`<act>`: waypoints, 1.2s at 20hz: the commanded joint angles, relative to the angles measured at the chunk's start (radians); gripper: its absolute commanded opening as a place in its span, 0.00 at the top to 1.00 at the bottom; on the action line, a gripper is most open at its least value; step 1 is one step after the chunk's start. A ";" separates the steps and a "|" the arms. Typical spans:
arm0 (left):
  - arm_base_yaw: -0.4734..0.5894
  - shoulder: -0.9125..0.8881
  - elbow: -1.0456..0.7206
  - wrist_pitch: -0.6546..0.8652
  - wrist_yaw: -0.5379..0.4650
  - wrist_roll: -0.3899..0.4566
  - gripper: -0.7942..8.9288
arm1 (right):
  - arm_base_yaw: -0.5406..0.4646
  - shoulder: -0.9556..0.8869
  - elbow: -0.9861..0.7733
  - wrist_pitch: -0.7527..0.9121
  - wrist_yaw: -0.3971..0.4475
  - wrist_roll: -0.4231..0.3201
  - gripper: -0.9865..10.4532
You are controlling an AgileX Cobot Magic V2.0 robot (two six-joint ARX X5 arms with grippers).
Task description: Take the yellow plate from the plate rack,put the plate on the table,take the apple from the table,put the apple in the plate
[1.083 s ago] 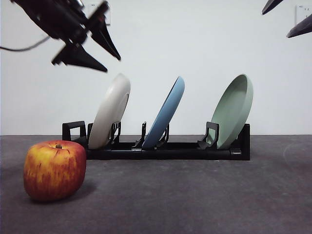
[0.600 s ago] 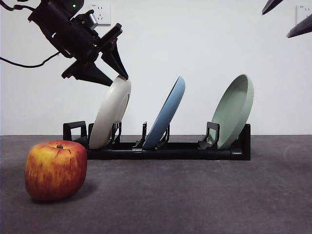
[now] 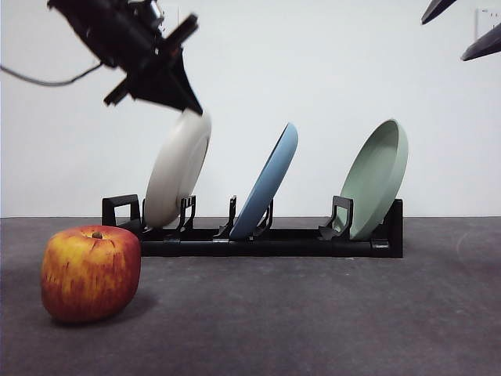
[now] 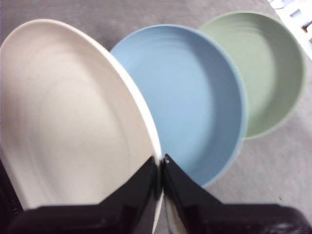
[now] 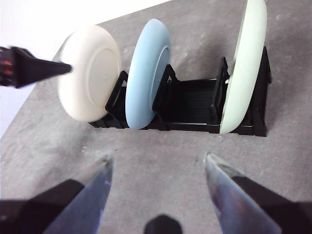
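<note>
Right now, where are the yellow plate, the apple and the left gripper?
yellow plate (image 3: 176,172), front view, middle of its back face.
apple (image 3: 90,272), front view, centre of its red side.
left gripper (image 4: 162,163), left wrist view, between the fingertips shut on the plate's rim.

Blue plate (image 3: 268,182) stands just beside the yellow plate (image 3: 177,171), seemingly little room between; apple (image 3: 91,273) well clear.

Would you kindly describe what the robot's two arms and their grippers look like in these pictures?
The left gripper is matt black, with two long wedge-shaped jaws tapering to sharp points on a blocky black wrist; a thin dark cable curves away from it. The right gripper has the same tapered jaws, grey with blur and glare in its wrist view and plain black at the front view's top corner. No markings can be made out.
</note>
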 commanded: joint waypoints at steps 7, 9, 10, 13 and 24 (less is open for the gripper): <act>-0.122 -0.203 0.206 -0.256 -0.013 0.145 0.93 | 0.002 0.013 0.005 0.010 0.016 -0.008 0.64; -0.173 -0.269 0.206 -0.335 -0.018 0.179 0.93 | 0.002 0.013 0.005 0.010 0.053 -0.008 0.64; -0.206 -0.296 0.206 -0.379 -0.037 0.204 0.93 | 0.002 0.013 0.005 0.010 0.055 -0.008 0.64; -0.346 -0.351 0.206 -0.493 -0.287 0.220 0.93 | 0.001 0.013 0.005 0.023 0.055 -0.008 0.64; -0.779 -0.302 -0.216 -0.238 -0.619 0.110 0.93 | 0.000 0.010 0.053 0.034 0.051 -0.009 0.64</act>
